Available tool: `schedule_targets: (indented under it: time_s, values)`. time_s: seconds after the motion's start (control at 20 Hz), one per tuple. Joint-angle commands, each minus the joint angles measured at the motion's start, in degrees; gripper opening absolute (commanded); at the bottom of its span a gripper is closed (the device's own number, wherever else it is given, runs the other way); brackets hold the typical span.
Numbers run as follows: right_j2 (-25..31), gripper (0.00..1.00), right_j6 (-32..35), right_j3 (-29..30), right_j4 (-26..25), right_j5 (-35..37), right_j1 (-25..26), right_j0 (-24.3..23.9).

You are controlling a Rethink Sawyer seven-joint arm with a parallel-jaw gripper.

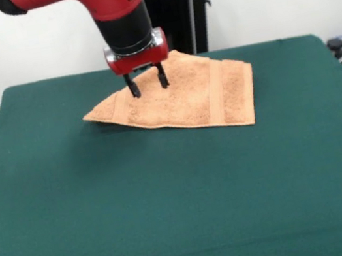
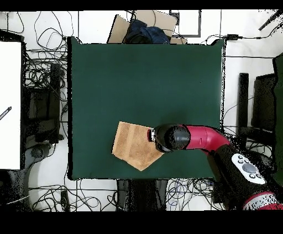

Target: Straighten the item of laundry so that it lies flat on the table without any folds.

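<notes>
The peach-tan towel (image 1: 186,99) lies on the far middle of the dark green table (image 1: 174,220). Its left side comes to a point, so it looks folded over on a diagonal. A border band runs near its right edge. My gripper (image 1: 149,88) hangs straight down over the towel's left part, fingers apart and empty, tips several centimetres above the cloth. In the overhead view the towel (image 2: 132,146) lies near the table's (image 2: 143,77) bottom edge, and the red arm (image 2: 199,138) covers the gripper and the towel's right corner.
The black pedestal (image 1: 179,7) stands behind the table's far edge. Cables (image 2: 44,83) lie on the floor round the table. A dark bundle on cardboard (image 2: 145,32) sits beyond the table's top edge in the overhead view.
</notes>
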Motion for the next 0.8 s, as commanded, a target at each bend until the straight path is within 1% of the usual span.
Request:
schedule_targets:
  time_s: [0.05,0.2,0.35,0.55,0.8]
  values:
    - [0.3,1.0,-0.1,-1.3,-3.8,-3.9,1.6,1.0]
    - [0.1,1.0,0.8,-0.7,-4.1,-4.9,1.5,1.1]
    - [-1.6,1.0,2.3,-0.7,-5.4,-6.1,0.6,2.4]
    - [-3.0,1.0,4.3,-0.9,-6.5,-9.8,2.0,3.6]
    - [-3.9,1.0,5.0,-1.5,-7.0,-12.4,2.6,4.5]
